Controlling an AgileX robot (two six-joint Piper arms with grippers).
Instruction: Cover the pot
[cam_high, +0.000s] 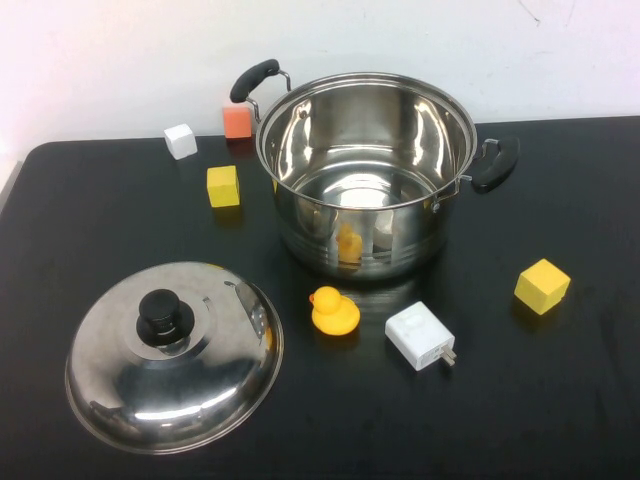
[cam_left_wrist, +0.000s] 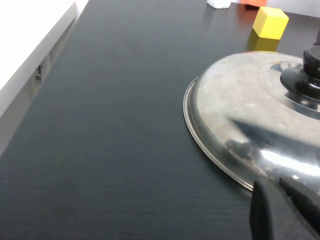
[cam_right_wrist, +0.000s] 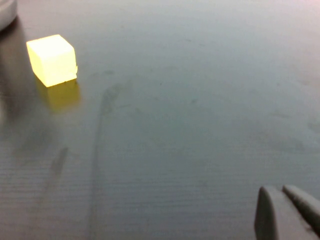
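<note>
The pot (cam_high: 420, 240), a big shiny steel one with two black handles, stands uncovered at the back middle of the black table (cam_high: 560, 400). Its domed steel lid (cam_high: 175, 375) with a black knob (cam_high: 165, 312) lies flat at the front left. Neither arm shows in the high view. In the left wrist view my left gripper (cam_left_wrist: 271, 182) is shut and empty, held well above and in front of the lid (cam_left_wrist: 250, 110), with the knob (cam_left_wrist: 310, 75) beyond it. My right gripper (cam_right_wrist: 275, 189) hovers shut and empty over bare table.
A yellow duck (cam_high: 333, 312) and a white charger (cam_high: 420, 335) lie in front of the pot. Yellow cubes sit at the right (cam_high: 542, 286) and left (cam_high: 223, 186). An orange cube (cam_high: 237, 120) and a white cube (cam_high: 180, 141) are at the back left.
</note>
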